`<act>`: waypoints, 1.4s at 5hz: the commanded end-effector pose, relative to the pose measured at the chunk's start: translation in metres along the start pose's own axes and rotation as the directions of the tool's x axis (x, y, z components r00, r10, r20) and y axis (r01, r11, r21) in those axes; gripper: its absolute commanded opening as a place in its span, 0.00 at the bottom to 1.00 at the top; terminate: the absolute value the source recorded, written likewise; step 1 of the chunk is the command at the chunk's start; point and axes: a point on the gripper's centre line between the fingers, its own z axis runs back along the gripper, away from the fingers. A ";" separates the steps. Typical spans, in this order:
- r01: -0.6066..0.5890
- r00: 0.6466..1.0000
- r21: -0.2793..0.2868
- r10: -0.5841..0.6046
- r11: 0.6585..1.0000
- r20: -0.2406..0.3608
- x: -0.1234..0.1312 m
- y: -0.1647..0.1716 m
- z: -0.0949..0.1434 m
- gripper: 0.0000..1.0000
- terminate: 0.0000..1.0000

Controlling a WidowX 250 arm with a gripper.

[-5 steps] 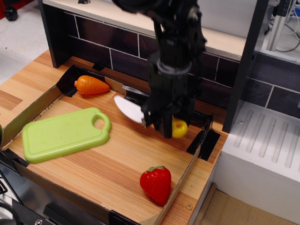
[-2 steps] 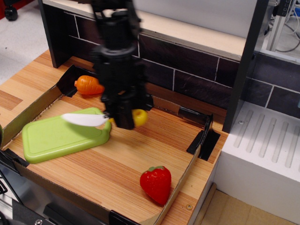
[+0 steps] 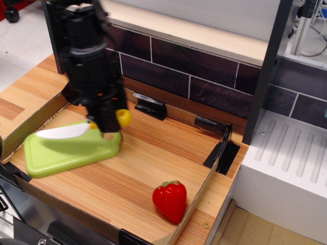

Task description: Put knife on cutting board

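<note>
one knife [image 3: 64, 131], one cutting board [image 3: 61, 151], one strawberry [image 3: 170, 200]

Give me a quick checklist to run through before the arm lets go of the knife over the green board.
1. Tool gripping knife by the yellow handle: ok.
2. White blade over cutting board: ok.
3. Handle end also over the board: cannot tell.
4. Knife touching the board: cannot tell.
5. Board surface free where it shows: ok.
6. Strawberry well away from the drop spot: ok.
</note>
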 end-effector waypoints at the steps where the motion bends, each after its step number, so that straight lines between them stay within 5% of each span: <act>1: -0.146 0.989 0.024 0.147 0.989 -0.005 0.032 -0.010 -0.011 0.00 0.00; 2: -0.176 0.984 0.036 0.175 0.984 0.015 0.038 -0.011 -0.020 0.00 0.00; 3: -0.166 0.985 0.040 0.164 0.985 0.050 0.039 -0.012 -0.021 1.00 0.00; 5: -0.148 0.989 0.005 0.148 0.989 0.011 0.029 -0.014 -0.007 1.00 0.00; 7: -0.071 0.994 -0.098 0.078 0.993 0.075 0.011 -0.015 0.032 1.00 0.00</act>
